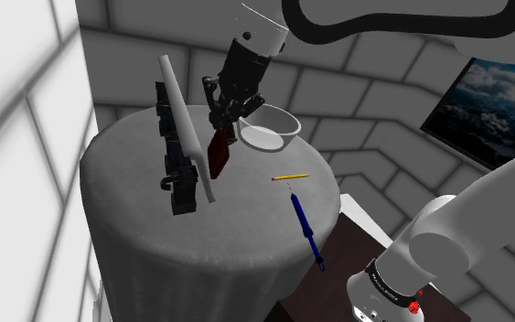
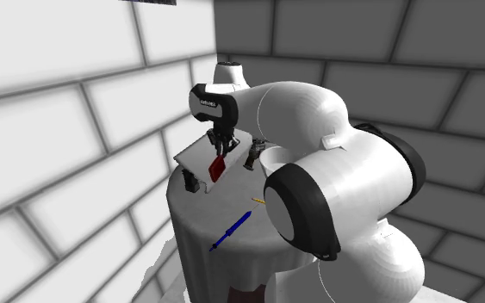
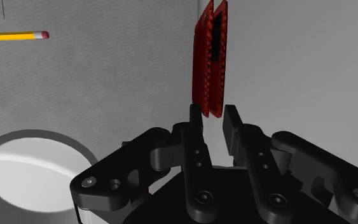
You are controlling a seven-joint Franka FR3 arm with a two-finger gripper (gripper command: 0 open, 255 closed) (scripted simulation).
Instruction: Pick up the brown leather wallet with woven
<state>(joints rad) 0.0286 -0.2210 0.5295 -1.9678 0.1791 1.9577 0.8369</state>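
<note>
A dark red woven wallet hangs folded and edge-on from my gripper, just above the round cloth-covered table. In the wrist view the two black fingers clasp one end of the wallet, with the gripper shut on it. The second exterior view has the wallet under the gripper, beside a white board. The wallet's lower edge seems clear of the cloth.
A white slanted board on a black stand rises close beside the wallet. A white bowl sits just behind the gripper. A yellow pencil and a blue pen lie toward the table's near edge.
</note>
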